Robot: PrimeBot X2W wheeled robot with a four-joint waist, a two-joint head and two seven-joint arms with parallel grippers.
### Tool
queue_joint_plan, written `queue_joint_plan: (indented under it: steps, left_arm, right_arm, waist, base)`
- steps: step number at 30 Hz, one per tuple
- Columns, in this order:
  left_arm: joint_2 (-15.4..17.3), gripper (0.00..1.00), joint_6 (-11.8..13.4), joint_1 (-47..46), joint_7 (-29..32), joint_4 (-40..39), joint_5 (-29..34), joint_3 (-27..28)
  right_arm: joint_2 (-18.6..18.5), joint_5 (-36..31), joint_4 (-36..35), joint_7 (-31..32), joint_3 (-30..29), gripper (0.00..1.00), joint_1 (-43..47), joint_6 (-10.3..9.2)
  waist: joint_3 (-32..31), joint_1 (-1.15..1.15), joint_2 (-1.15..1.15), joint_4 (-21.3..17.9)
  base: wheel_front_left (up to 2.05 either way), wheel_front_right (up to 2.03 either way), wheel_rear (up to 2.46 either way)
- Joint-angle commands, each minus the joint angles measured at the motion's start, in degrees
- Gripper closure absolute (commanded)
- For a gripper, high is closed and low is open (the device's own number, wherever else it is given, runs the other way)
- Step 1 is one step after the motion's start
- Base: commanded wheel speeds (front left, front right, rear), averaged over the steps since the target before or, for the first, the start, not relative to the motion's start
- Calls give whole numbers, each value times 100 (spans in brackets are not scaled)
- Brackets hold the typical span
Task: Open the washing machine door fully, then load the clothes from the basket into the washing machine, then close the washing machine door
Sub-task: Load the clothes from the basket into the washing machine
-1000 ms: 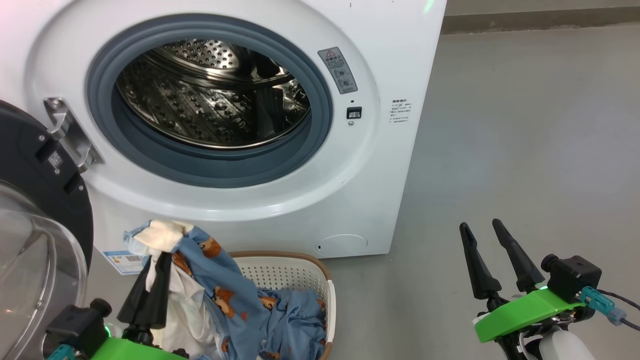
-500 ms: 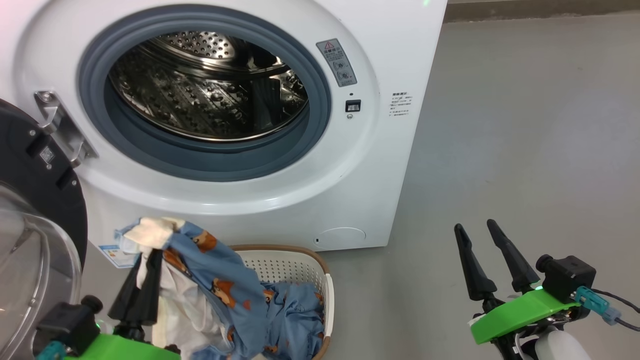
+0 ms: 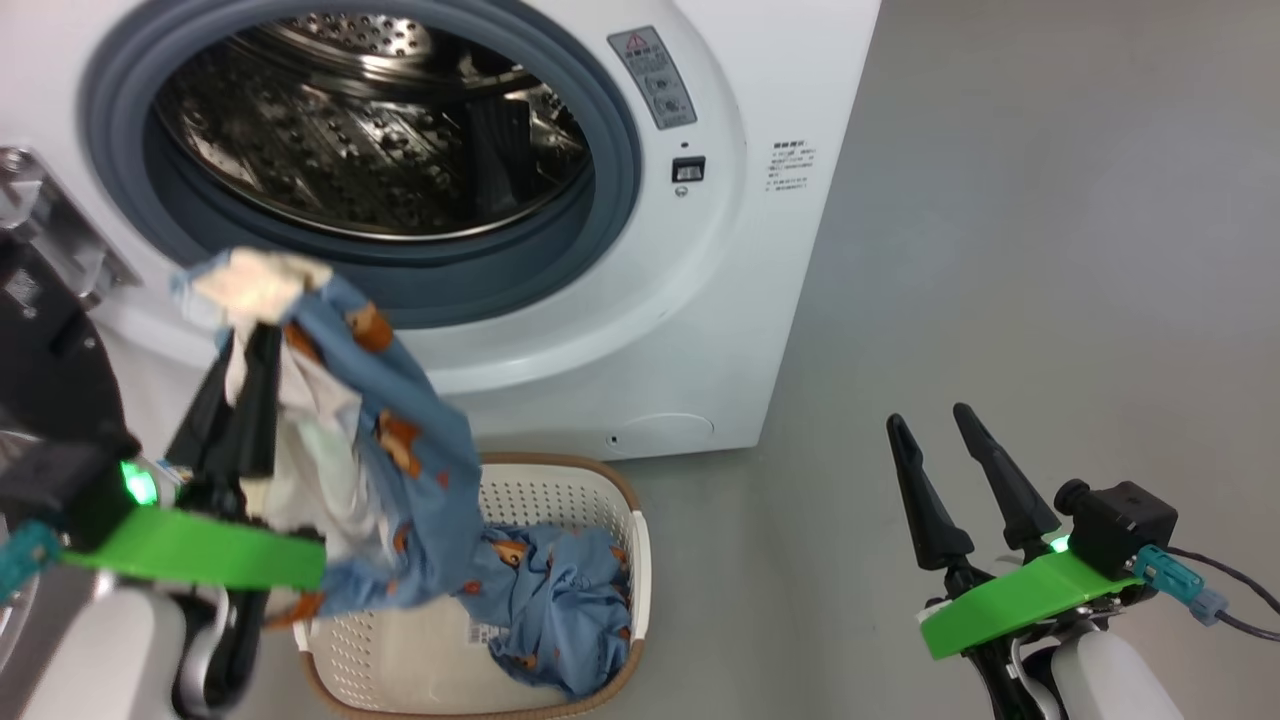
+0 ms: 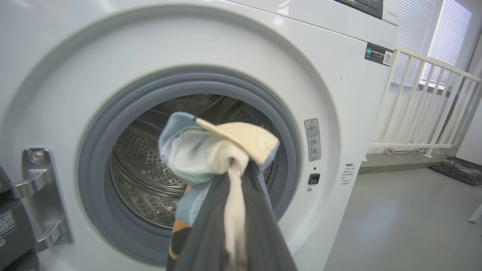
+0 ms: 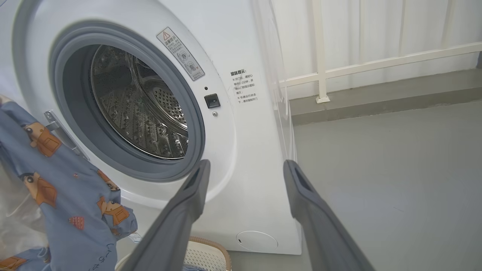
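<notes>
White railing beside the washing machine shows from the wrists; left pincer clamps clothes, right pincer gapes.

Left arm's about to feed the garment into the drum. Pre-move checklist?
1. Grip: left gripper shut on garment: ok.
2. Access: door swung off to the left of the opening: ok.
3. Target: drum mouth unobstructed: ok.
4. Tail: garment's lower end free of basket: cannot tell; it hangs across the basket's left side.
5. Other arm: right gripper open, holding nothing, apart from the machine: ok.
</notes>
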Motion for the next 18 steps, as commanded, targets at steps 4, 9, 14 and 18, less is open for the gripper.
queue_joint_plan:
  steps: [4, 9, 14, 18]
  left_arm:
    - [190, 100, -122, -1049, 92, 29, -10, 178]
    - [200, 100, -250, -1954, 263, 781, -162, 44]
    - [244, 100, -316, -2505, 246, 1451, -200, -150]
    - [325, 100, -347, -3032, 171, 2071, -236, -364]
  right_arm:
    - [76, -92, -202, -27, 95, 0, -244, 9]
    - [174, -165, -294, -27, 127, 0, -391, 9]
    - [224, -198, -372, -27, 153, 0, -505, 9]
    - [245, -195, -469, -27, 193, 0, -600, 9]
  waist:
    - [403, 0, 0, -160]
    - [837, 0, 0, -340]
    - [1178, 0, 0, -516]
    - [1538, 0, 0, -726]
  base:
    - [0, 0, 0]
    - [0, 0, 0]
    - [0, 0, 0]
    - [0, 0, 0]
